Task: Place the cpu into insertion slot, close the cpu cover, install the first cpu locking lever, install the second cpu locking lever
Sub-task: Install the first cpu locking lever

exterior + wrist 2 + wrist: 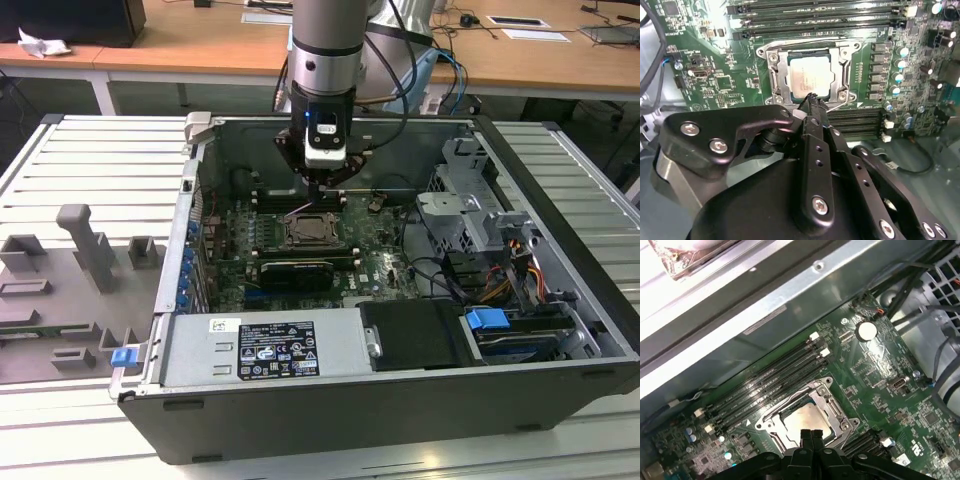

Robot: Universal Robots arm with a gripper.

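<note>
1. We see the cpu [809, 75] as a small flat square with a dull silver-tan metal top.
2. It lies flat in the slot [312, 230] on the green board [715, 75], top face up. It is square, so it has no long axis; its edges run parallel to the slot rim.
3. The cover [781, 75], a silvery frame, is down around it, and the cpu top shows through the opening.
4. The gripper [811, 434] has its fingers pressed together, with nothing visible between them. The tips sit over the cpu's edge in both wrist views.
5. In the exterior view the gripper is at 12 o'clock of the slot, close above it, inside the open case [400, 410].
6. A wire lever [840, 105] sits beside the tips; we cannot tell if it is latched.
</note>
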